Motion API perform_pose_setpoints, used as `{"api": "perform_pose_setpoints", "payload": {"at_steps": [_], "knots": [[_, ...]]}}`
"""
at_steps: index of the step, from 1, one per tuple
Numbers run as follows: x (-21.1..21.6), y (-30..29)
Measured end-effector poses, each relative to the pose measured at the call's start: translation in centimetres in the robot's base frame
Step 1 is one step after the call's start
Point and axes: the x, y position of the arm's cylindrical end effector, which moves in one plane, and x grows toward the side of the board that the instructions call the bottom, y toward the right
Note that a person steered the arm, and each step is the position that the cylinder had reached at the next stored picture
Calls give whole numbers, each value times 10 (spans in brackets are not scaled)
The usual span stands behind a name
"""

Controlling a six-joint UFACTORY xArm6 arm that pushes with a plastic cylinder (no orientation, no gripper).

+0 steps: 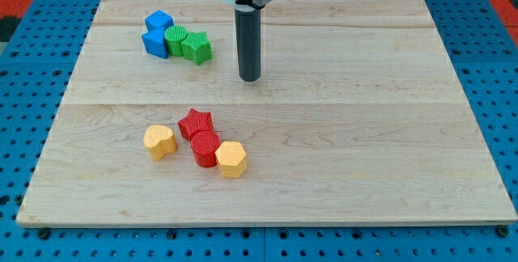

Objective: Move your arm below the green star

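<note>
Here: two blue blocks [155, 34], two green [186, 44], two red [200, 137], two yellow [194, 150].

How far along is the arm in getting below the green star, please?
Done: nothing visibly. In hand: my tip sits to the view's right of the green star, slightly lower, not touching it. Left: sliding toward the view's left to the bare wooden board under the star.
</note>
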Motion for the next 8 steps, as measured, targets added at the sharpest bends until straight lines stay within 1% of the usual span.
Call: {"api": "perform_pose_setpoints", "payload": {"at_steps": [8], "knots": [[0,-22]]}}
